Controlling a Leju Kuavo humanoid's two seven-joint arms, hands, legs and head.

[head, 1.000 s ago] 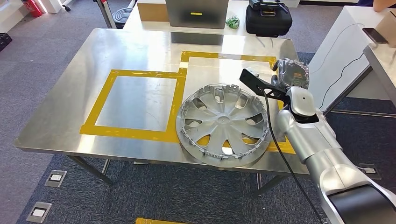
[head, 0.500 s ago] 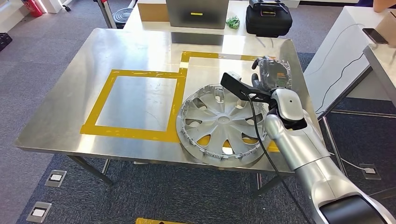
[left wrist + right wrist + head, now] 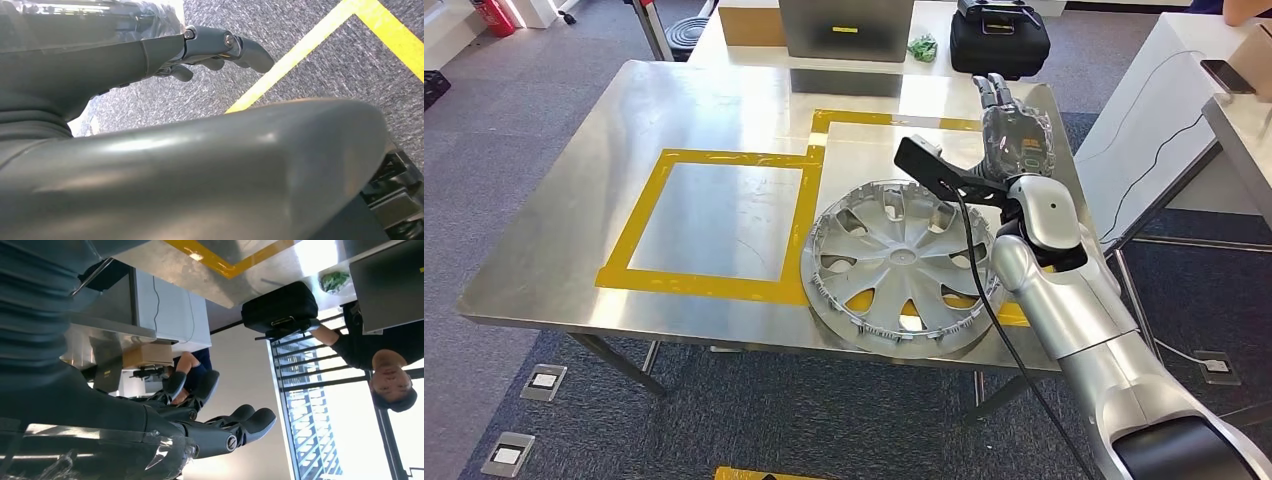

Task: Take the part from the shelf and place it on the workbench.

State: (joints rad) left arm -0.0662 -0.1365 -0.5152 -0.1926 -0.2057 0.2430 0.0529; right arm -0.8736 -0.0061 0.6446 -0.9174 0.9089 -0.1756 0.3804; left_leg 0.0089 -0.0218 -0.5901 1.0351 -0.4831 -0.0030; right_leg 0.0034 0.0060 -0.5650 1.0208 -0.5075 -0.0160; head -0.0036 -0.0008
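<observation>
Wheel cover [image 3: 899,265] lies on bench [image 3: 724,110], overhanging near edge. Right robot hand [image 3: 1014,135] beyond cover, fingers spread, empty. Left robot hand [image 3: 200,47]: grip unclear. Risk: stray nudge tips cover off.

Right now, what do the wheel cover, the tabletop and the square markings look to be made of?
Wheel cover: likely moulded plastic in matte silver paint; thin spokes, clip tabs along the rim, soft sheen.
Workbench top: brushed metal sheet, probably stainless steel; it mirrors window glare and the box behind.
Yellow squares: flat adhesive tape, judging by the straight strips overlapping at the corners.
</observation>
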